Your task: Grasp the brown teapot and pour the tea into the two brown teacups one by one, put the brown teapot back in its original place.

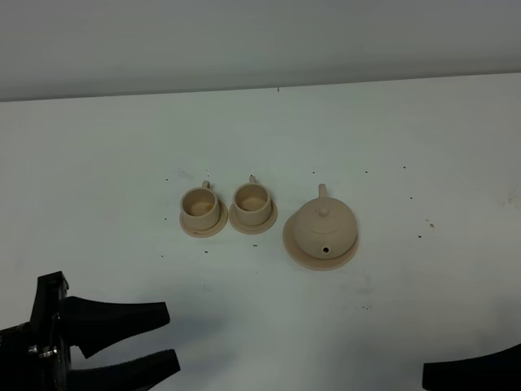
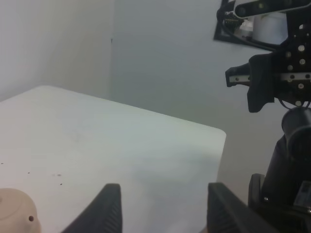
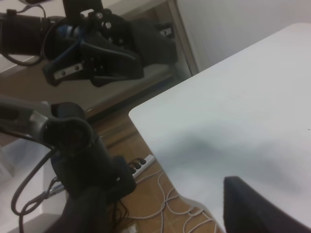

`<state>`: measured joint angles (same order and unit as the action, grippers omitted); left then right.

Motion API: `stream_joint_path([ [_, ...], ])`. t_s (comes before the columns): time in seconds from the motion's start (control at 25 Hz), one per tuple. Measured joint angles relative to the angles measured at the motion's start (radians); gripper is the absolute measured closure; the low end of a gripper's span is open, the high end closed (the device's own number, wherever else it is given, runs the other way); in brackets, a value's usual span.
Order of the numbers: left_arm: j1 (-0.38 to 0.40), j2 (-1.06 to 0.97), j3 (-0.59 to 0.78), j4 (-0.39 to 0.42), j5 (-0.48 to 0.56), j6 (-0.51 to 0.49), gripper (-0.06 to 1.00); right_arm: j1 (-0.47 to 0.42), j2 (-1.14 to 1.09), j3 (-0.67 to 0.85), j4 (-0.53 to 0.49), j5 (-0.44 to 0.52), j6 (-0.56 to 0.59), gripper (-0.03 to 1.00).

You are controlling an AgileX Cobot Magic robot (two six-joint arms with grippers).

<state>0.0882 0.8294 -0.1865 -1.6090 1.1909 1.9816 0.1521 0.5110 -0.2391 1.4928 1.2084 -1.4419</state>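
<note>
Brown teapot (image 1: 326, 221) upright, spout toward near side, handle far.

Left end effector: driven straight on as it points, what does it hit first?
Nothing, as far as visible: left end effector faces bare table. The brown teapot sits off to one side of that line, the right arm to the other. Depth is unclear.
</note>
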Motion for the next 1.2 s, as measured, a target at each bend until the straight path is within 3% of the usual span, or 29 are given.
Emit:
stream_joint_path([
  [0.16,-0.021,0.017,0.0,-0.005,0.0,0.003,0.52,0.0,0.0,0.0,0.003,0.0,-0.001,0.45],
  [0.52,-0.18,0.116,0.0,-0.043,-0.032,0.072,0.52,0.0,0.0,0.0,0.003,0.0,-0.001,0.45],
  [0.8,-0.186,0.118,0.0,-0.086,-0.075,0.081,0.52,0.0,0.0,0.0,0.003,-0.002,-0.001,0.45],
  [0.96,-0.186,0.118,0.0,-0.09,-0.078,0.104,0.52,0.0,0.0,0.0,0.003,-0.062,-0.002,0.46],
  [1.2,-0.187,0.111,-0.048,-0.123,-0.067,0.108,0.62,0.0,0.0,0.0,0.032,-0.13,-0.005,0.5],
])
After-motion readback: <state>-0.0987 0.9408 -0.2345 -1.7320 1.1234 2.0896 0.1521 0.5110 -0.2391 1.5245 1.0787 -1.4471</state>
